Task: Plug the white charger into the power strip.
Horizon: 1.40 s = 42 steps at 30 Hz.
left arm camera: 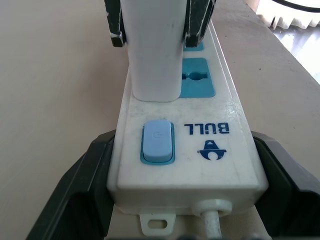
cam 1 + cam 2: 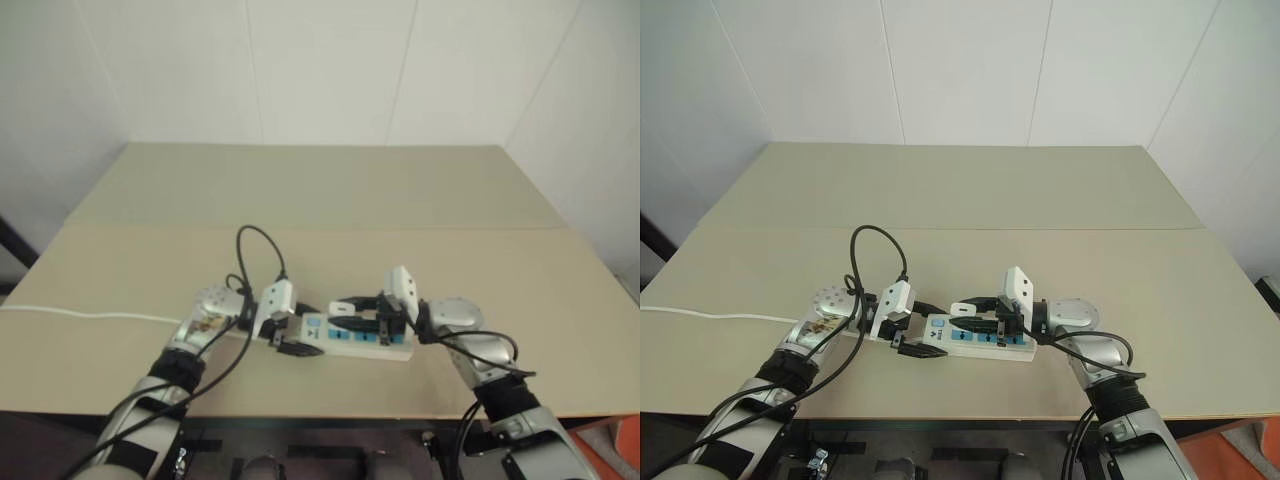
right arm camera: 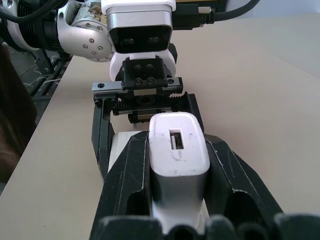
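Seated in the power strip's (image 1: 185, 150) first socket past the blue switch (image 1: 158, 142): the white charger (image 1: 154, 50), standing upright, long axis vertical, prongs hidden below and presumably buried in the panel, USB port (image 3: 176, 139) facing up. Pinched between the two black fingers of the right gripper (image 3: 178, 170), jaws drawn tight against its opposite flanks, likely to keep the body square while it is pushed home. No gap visible under its base, so probably fully in, though hard to confirm.

Clamped at the switch end, across its width, by the left gripper (image 1: 187, 200), jaws shut hard on both long edges; apparently a brace, stopping the bar from sliding or tipping under the plugging force. Cord outlet (image 1: 212, 220) lying directly between those fingers, thin white cord (image 2: 90, 316) trailing away across the table (image 2: 330, 200) toward the robot's left.

Long axis of the strip running from one set of jaws to the other, next blue socket (image 1: 196, 77) just beyond the charger left open. Both grippers facing each other along the bar, close together near the table's front edge.
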Each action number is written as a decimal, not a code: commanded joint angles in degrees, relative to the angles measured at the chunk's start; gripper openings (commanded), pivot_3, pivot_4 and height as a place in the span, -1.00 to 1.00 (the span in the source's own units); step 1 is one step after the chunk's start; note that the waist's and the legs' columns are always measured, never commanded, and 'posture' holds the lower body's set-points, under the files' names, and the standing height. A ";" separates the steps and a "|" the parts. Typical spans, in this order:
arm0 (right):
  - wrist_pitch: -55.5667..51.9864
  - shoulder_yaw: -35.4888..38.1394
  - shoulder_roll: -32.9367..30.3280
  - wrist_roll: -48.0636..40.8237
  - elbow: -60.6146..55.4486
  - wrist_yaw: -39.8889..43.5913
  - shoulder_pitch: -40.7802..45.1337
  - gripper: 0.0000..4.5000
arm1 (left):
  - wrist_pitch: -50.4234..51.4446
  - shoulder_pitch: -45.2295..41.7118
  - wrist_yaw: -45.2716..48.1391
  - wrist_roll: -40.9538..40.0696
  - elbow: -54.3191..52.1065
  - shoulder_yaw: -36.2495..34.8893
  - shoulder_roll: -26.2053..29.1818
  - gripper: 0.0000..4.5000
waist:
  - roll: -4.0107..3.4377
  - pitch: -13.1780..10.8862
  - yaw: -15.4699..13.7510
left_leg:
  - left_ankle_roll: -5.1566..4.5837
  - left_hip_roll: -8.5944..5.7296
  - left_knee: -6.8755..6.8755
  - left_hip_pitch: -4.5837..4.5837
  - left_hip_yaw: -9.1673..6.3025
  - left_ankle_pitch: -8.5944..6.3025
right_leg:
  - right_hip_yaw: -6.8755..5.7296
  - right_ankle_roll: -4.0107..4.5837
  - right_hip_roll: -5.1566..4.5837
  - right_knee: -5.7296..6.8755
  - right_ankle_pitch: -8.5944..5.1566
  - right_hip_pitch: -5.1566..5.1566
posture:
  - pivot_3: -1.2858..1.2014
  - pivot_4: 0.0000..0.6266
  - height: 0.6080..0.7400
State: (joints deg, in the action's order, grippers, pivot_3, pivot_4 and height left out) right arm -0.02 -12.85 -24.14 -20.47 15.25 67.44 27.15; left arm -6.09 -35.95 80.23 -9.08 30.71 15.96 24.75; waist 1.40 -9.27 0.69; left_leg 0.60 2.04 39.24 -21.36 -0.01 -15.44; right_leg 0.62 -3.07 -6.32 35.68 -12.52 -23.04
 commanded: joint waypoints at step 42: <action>-3.56 1.07 -4.75 3.93 2.30 2.94 0.06 0.99 | 1.47 1.68 -2.78 0.23 -1.95 -1.61 1.31 0.47 | 0.23 0.17 0.18 | 0.00 0.01 -0.19 0.18 0.02 0.00 | 0.03 0.03 0.01 -0.03 -0.02 0.05 | 0.03 -0.52 1.00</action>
State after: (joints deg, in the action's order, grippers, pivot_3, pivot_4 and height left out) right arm -1.53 -12.44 -27.37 -17.55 16.56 70.04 28.60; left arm -5.06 -34.35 78.66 -9.13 28.48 15.59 25.60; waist 1.63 -9.10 0.87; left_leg 0.60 2.04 39.05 -21.18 0.01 -15.44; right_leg 0.65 -3.04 -6.31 35.65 -12.54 -22.99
